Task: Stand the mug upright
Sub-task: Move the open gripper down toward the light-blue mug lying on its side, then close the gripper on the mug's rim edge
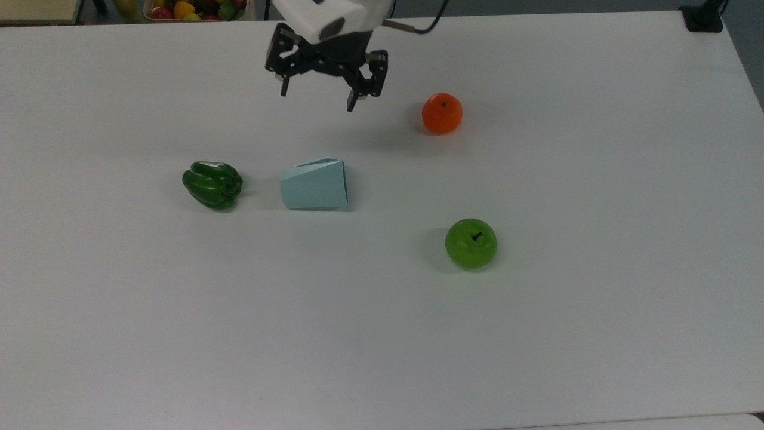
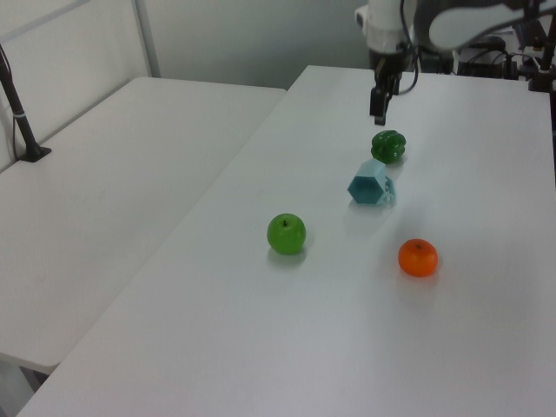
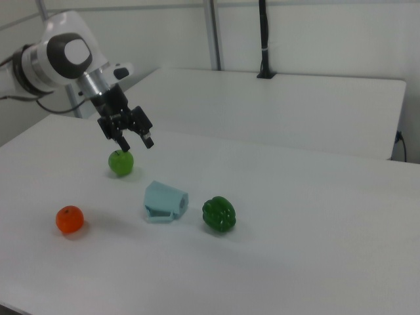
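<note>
On table [image 1: 537, 334], faceted pale-blue mug [image 1: 314, 185] sideways

Up behind the gripper [image 1: 317, 101], the arm [image 1: 325, 15] runs off the top view's upper edge, and a tub of fruit [image 1: 194, 9] beside it is cropped there too.

The mug [image 1: 314, 184] lies on its side mid-table [image 1: 537, 334], the pepper [image 1: 213, 184] just beside it toward the top view's left edge. My open gripper [image 1: 317, 101] hangs toward the far edge, the orange [image 1: 442, 113] right of it, the apple [image 1: 471, 243] nearer the front edge.
</note>
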Controlling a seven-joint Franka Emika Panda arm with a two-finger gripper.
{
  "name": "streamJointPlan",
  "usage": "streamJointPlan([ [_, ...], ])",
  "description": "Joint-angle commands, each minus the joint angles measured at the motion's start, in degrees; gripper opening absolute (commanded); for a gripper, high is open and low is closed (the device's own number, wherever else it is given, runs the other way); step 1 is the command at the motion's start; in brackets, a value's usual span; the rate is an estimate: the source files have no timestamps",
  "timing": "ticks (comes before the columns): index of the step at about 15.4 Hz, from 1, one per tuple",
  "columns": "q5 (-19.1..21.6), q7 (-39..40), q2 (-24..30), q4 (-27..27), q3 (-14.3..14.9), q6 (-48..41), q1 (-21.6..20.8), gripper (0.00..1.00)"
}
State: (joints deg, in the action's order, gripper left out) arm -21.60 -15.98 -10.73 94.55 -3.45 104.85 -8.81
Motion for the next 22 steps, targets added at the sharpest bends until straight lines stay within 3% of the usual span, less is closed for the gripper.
streamJointPlan([
  [1,-8.97,-5.55,-5.43,0.46,-0.68,1.67,-2.87,1.0],
  [7,-16.19,-5.82,-12.73,0.55,-0.68,4.48,-4.63,1.0],
  [10,-16.72,-5.82,-14.5,0.64,-0.68,4.84,-4.98,1.0],
  [12,-18.47,-5.82,-15.29,0.99,-0.68,5.36,-4.98,0.93],
  [16,-22.25,-5.82,-15.38,2.83,-0.07,7.56,-4.55,0.56],
  [20,-23.32,-5.82,-15.29,3.36,0.02,7.83,-4.54,0.22],
  [21,-23.32,-5.91,-14.94,3.27,-0.07,7.74,-4.72,0.08],
  [22,-23.14,-6.0,-14.68,3.19,-0.07,7.65,-4.81,0.0],
])
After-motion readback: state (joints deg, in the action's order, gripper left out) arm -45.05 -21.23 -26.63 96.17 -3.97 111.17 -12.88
